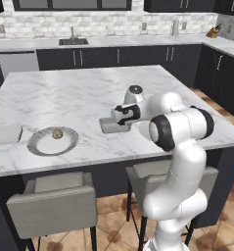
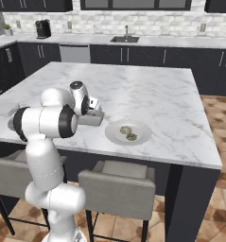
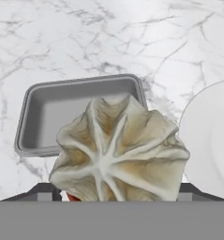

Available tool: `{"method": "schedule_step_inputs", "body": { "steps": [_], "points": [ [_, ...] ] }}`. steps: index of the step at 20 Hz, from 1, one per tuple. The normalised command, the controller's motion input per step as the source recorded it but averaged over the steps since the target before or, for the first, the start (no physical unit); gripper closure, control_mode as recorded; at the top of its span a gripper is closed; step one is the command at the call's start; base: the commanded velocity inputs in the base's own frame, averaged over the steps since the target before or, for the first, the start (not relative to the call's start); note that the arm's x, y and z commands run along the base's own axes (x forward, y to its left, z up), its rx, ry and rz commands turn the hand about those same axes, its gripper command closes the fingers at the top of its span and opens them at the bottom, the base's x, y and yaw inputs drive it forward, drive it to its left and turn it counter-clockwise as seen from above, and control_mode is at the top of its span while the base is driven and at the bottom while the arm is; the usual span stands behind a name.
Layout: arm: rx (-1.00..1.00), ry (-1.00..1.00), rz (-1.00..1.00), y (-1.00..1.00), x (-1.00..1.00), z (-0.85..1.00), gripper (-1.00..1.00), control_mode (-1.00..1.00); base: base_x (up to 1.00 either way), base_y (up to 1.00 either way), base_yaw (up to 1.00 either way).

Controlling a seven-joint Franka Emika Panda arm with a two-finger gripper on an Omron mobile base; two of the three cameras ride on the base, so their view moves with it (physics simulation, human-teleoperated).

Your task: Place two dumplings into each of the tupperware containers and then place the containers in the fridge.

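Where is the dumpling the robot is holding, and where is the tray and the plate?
Dumpling (image 3: 118, 150), hand view, on its pleated middle.
Tray (image 3: 57, 110), hand view, on its bare floor.
Plate (image 2: 115, 136), right base view, on the bare left rim.

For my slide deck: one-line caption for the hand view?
Gripper holds a pleated dumpling above an empty tupperware container on the marble counter.

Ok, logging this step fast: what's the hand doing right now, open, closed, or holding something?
Hand: closed on a dumpling, held above the empty tupperware container.
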Motion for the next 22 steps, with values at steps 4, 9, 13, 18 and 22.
{"method": "schedule_step_inputs", "body": {
  "steps": [4,9,13,18,22],
  "points": [
    [-0.04,0.05,0.0,0.06,0.0,-0.32,1.0,-1.0,0.0,0.0,0.0],
    [-0.01,0.0,0.01,0.26,0.39,-0.11,1.0,-1.0,0.0,0.0,0.0],
    [-0.01,0.06,0.01,0.15,0.5,-0.11,1.0,-1.0,0.0,0.0,0.0],
    [-0.04,0.14,0.0,0.01,0.25,-0.27,1.0,-1.0,0.0,0.0,0.0],
    [0.0,0.02,0.0,0.06,0.41,-0.14,1.0,-1.0,0.0,0.0,0.0]
  ]
}}
